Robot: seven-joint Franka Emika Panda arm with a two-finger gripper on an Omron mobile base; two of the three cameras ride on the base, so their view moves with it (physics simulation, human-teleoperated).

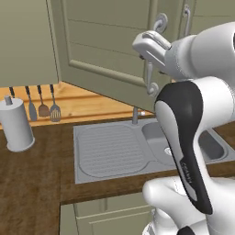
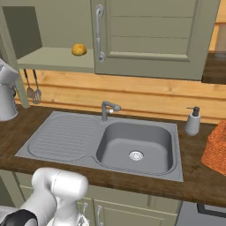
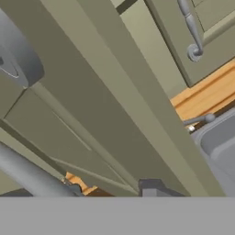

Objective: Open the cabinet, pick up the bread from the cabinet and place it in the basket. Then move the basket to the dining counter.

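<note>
The cabinet's [image 2: 154, 39] left door [image 1: 105, 46] stands swung open, edge-on and very close in the hand view [image 3: 114, 92]. The bread [image 2: 79, 49], a small golden bun, sits on the bare shelf inside. My gripper [image 3: 114, 190] is open, its tips apart with the open door's grey bar handle [image 3: 27, 174] between them. In the left base view the arm's white hand is up at that handle [image 1: 160, 22]. The orange basket [image 2: 216, 148] stands on the counter at the far right, partly cut off. The dining counter is out of view.
A grey sink [image 2: 132, 145] with drainboard and faucet [image 2: 108, 108] lies below the cabinet. A soap dispenser [image 2: 192, 121] stands right of the sink. A paper towel roll [image 1: 16, 124] and hanging utensils [image 1: 43, 105] are at the left. The right cabinet door's handle [image 2: 99, 31] hangs beside the opening.
</note>
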